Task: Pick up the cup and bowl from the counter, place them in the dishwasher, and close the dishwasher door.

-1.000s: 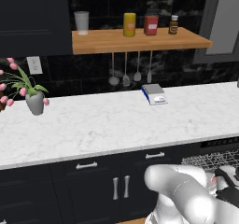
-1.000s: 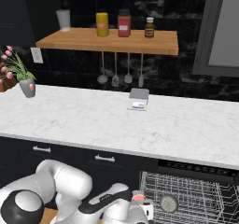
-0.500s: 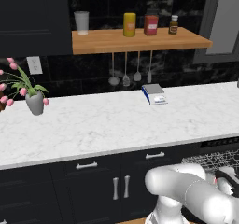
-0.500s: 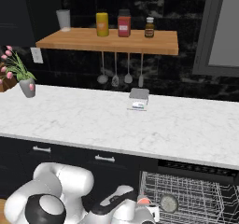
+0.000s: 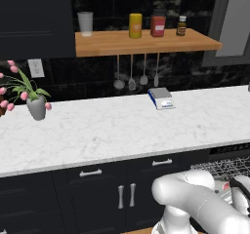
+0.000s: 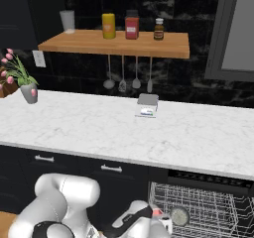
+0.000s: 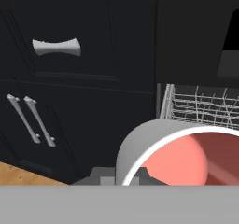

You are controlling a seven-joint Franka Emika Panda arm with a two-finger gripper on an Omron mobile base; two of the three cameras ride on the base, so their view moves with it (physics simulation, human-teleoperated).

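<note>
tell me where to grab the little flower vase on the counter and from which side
Grip the vase around its grey body, below the stems, coming in level from the open counter in front. It stands upright, and the pink flowers spread above it, so a pincer coming from above would likely hit them.

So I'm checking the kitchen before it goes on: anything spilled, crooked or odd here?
Nothing stands out. The counter is unspilled, the shelf jars stand upright, and the dishwasher is open with its rack out, as the job needs.
</note>
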